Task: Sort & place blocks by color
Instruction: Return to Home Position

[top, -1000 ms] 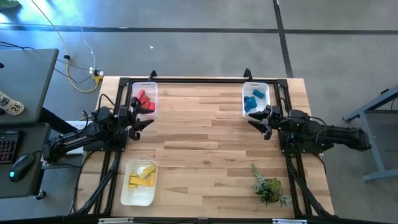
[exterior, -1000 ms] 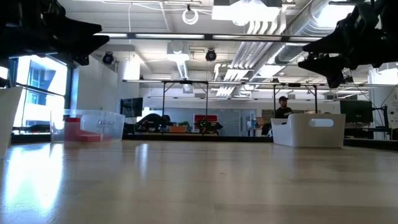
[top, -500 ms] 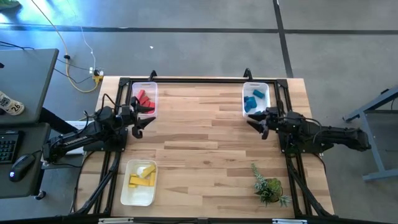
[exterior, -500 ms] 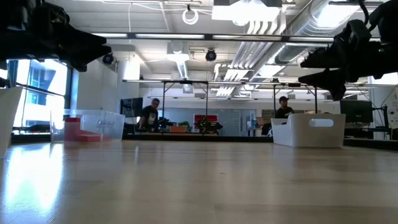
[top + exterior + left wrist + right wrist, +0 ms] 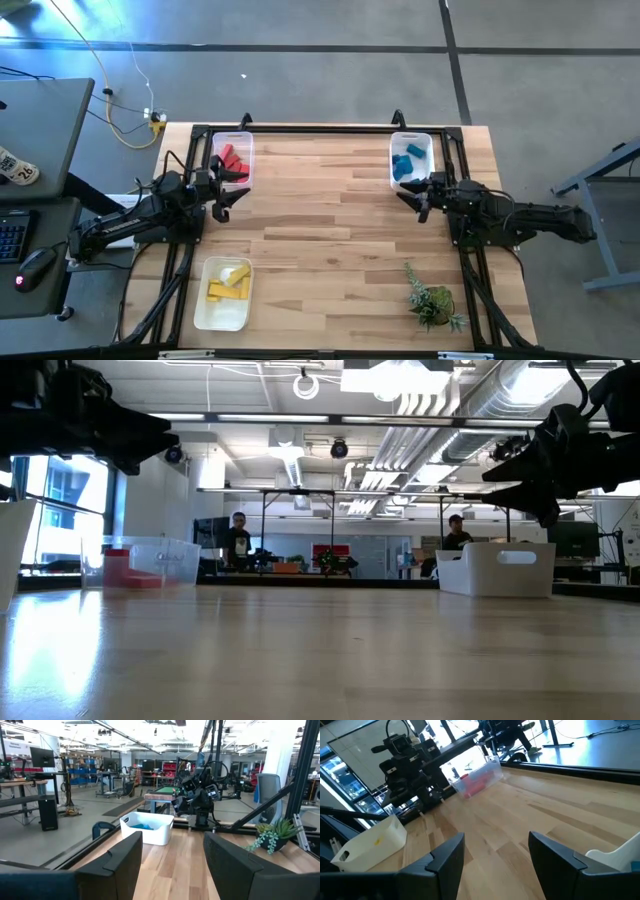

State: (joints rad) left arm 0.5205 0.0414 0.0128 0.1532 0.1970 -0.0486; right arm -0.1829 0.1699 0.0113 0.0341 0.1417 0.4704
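Robotics lab — workbenches (image 5: 27,799), ceiling ducts (image 5: 478,392)

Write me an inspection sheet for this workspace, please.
Surface: wooden table, no loose blocks seen.
Job's things: red blocks in the clear bin; blue blocks in a white bin; yellow blocks in another white bin.
Clutter: small plant at a table corner.
Grippers: left gripper open, empty, beside the clear bin; right gripper open, empty, beside the blue blocks' bin.
Cables: yellow cables on the floor beyond the table.
Surroundings: desk with a mouse; people far behind.
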